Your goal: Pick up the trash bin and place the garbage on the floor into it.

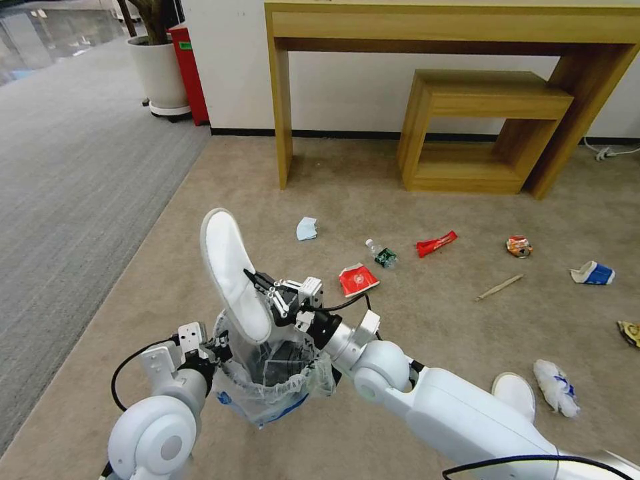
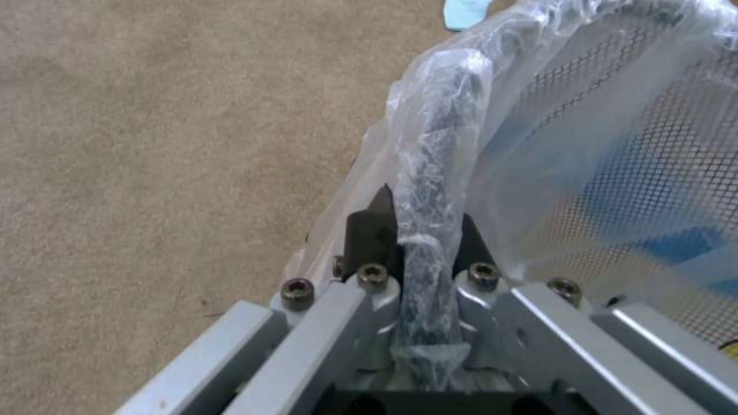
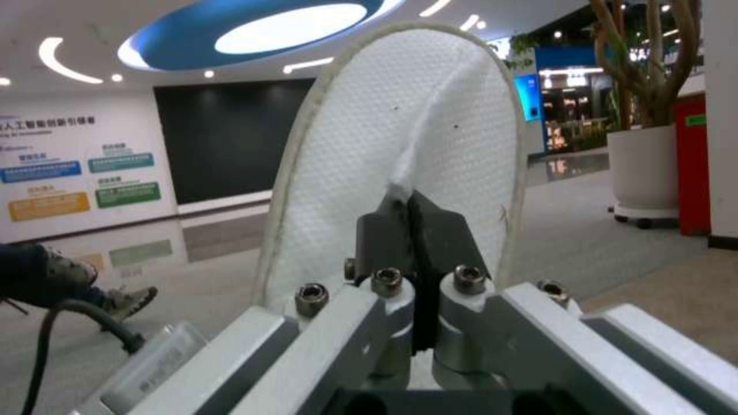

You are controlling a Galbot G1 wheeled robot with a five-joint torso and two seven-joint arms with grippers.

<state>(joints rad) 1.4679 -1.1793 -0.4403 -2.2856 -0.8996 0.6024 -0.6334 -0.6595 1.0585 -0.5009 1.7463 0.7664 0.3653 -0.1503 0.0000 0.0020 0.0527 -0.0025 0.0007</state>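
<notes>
My left gripper (image 1: 217, 347) (image 2: 423, 219) is shut on the bag-covered rim of the trash bin (image 1: 273, 373) (image 2: 438, 144), holding it above the beige floor (image 1: 413, 200). My right gripper (image 1: 257, 280) (image 3: 411, 207) is shut on a white slipper (image 1: 230, 273) (image 3: 369, 132) that stands tilted over the bin, its lower end inside the mouth. Garbage lies ahead and to the right: pale blue mask (image 1: 307, 229), mini bottle (image 1: 383, 254), two red wrappers (image 1: 358, 279), orange packet (image 1: 519, 247), wooden stick (image 1: 499, 287), paper cup (image 1: 592, 273), crumpled plastic bag, another slipper (image 1: 513, 393).
A tall wooden table (image 1: 453, 27) with a low wooden bench (image 1: 480, 127) under it stands against the back wall. A white plant pot (image 1: 159, 73) and red box (image 1: 189, 73) sit at the back left. Grey ribbed carpet (image 1: 67, 187) runs along the left.
</notes>
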